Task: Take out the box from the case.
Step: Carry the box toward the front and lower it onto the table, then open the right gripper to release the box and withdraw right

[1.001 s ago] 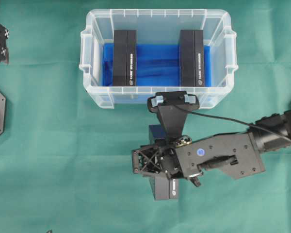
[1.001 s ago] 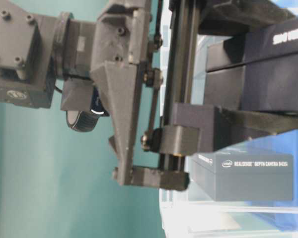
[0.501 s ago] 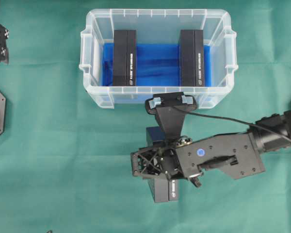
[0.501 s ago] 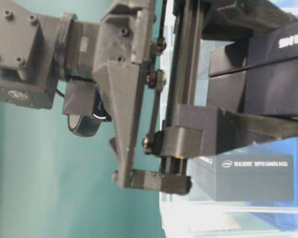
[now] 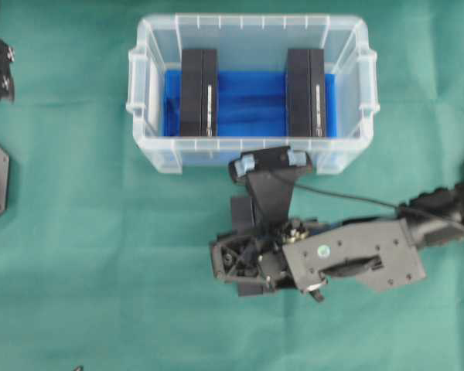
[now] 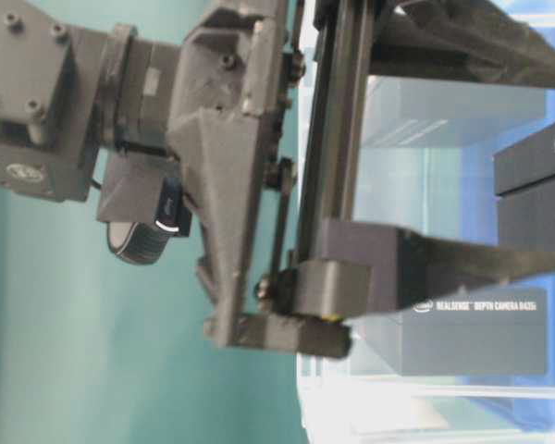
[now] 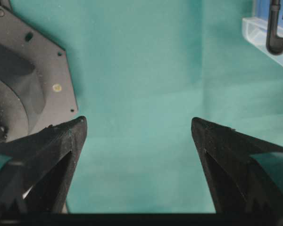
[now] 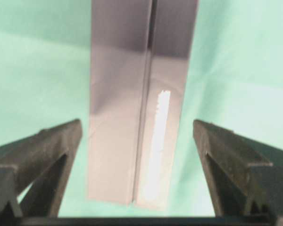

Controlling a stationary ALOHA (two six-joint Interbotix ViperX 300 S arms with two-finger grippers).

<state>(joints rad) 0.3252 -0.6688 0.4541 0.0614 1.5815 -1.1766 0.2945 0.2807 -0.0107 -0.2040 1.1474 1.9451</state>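
The case (image 5: 139, 124) is a clear plastic bin with a blue lining, standing at the top middle of the overhead view. Two black boxes stand in it, one on the left (image 5: 198, 93) and one on the right (image 5: 305, 93). A third black box (image 8: 137, 117) lies flat on the green cloth just in front of the case, partly under my right arm (image 5: 240, 210). My right gripper (image 8: 137, 125) is open over this box's near end, with a clear gap on each side. My left gripper (image 7: 137, 121) is open and empty over bare cloth.
Green cloth covers the table. A black arm base (image 7: 23, 89) sits beside my left gripper. In the table-level view, my right gripper's lower finger (image 6: 444, 264) stands before a labelled box (image 6: 462, 324) behind the case wall (image 6: 425, 407). A cable (image 5: 348, 199) runs along the right arm.
My right gripper has opened and let go of the black box, which now lies on the cloth. The arm has shifted slightly. The left gripper has not moved.
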